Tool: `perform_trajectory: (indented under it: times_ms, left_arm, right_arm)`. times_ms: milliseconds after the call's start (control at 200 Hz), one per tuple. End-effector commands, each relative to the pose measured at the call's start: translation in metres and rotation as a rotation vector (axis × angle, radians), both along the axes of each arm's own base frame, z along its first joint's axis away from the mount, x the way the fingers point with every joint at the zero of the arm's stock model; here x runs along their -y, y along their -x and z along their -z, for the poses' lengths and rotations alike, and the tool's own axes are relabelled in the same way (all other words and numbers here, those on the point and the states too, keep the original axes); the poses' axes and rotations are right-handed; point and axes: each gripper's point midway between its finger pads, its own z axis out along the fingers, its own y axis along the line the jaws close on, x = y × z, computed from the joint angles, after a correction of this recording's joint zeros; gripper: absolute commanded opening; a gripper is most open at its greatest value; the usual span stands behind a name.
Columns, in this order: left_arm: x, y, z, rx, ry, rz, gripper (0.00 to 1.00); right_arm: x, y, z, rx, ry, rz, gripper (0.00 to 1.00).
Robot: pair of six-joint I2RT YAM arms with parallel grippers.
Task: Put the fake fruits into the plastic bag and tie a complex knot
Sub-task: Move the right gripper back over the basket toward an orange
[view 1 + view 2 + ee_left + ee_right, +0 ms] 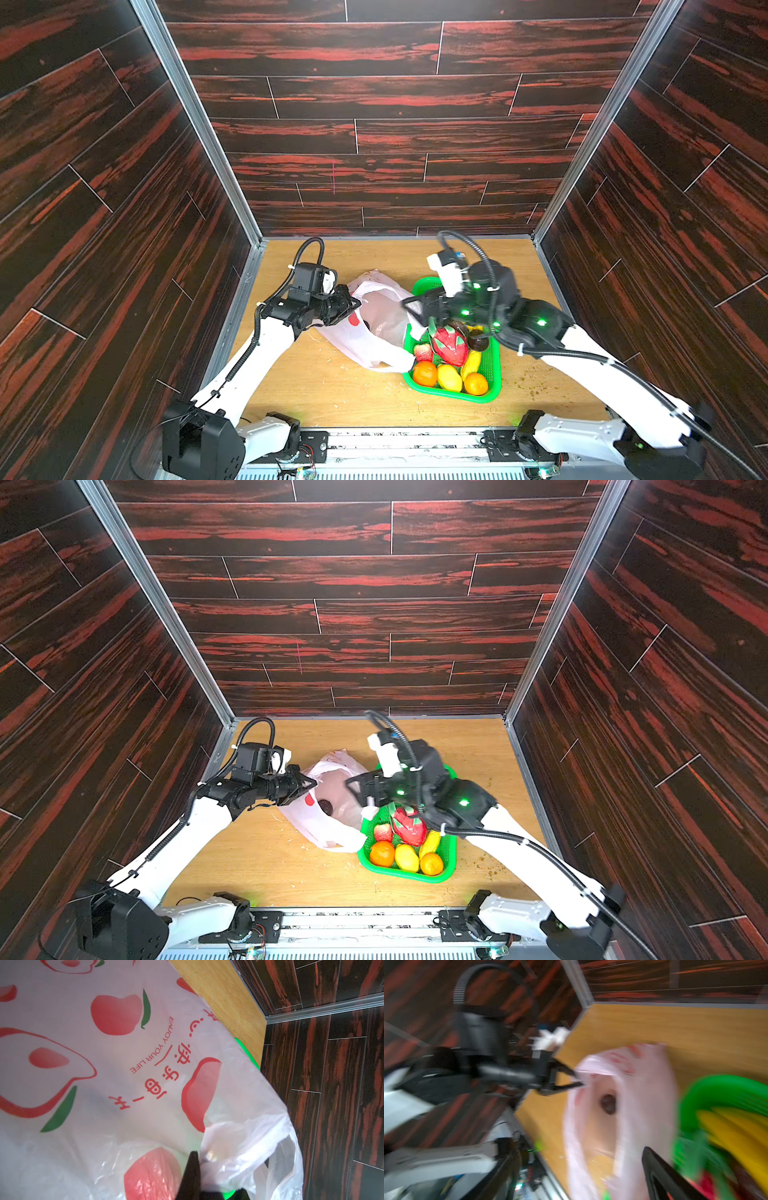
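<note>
The right gripper is hanging with its jaws spread wide and nothing between them, over the seam where the bag is meeting the basket. Most of the fruits are lying in the basket, on the near side of those fingers, towards the robot's base. The dragon fruit is sitting closest, just under the wrist, its long axis running roughly far to near, with green tips pointing up at the gripper. One dark fruit is lying inside the bag, showing through the mouth.

The left gripper is pinching closed on the bag's rim at its left side, holding the mouth lifted and facing the right arm. That is leaving the right arm both nearer to the fruits and the only free one. The coming move is probably calling for a short draw back and down, jaws straddling the dragon fruit across its narrow width
</note>
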Motion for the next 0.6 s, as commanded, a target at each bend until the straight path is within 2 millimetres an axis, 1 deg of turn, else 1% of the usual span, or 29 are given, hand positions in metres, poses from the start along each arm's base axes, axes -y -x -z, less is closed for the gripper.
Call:
perform_trajectory:
  times_ms: [0, 85, 130, 235, 326, 466, 521, 596]
  left_arm:
    - [-0.007, 0.004, -0.012, 0.039, -0.033, -0.013, 0.0]
    - [-0.008, 0.003, -0.014, 0.047, -0.037, -0.017, 0.0]
    - [-0.008, 0.003, -0.014, 0.049, -0.036, -0.018, 0.0]
    - [-0.007, 0.003, -0.015, 0.048, -0.036, -0.015, 0.0]
    - [-0.007, 0.002, -0.015, 0.051, -0.037, -0.014, 0.0]
    - [-0.007, 0.001, -0.018, 0.057, -0.037, -0.012, 0.0]
    - [-0.007, 0.001, -0.019, 0.061, -0.039, -0.012, 0.0]
    - [-0.007, 0.0, -0.018, 0.062, -0.041, -0.01, 0.0]
  right_arm:
    - [0.054, 0.002, 0.047, -0.082, 0.195, 0.131, 0.93]
    - [0.078, 0.005, 0.068, -0.132, 0.253, 0.188, 0.93]
    - [0.087, 0.01, 0.08, -0.168, 0.283, 0.207, 0.93]
    - [0.1, 0.026, 0.106, -0.263, 0.333, 0.226, 0.93]
    - [0.115, 0.041, 0.129, -0.352, 0.391, 0.258, 0.9]
    - [0.137, 0.068, 0.152, -0.484, 0.444, 0.31, 0.86]
    - [0.145, 0.078, 0.161, -0.541, 0.464, 0.342, 0.86]
    - [0.15, 0.09, 0.175, -0.611, 0.494, 0.347, 0.84]
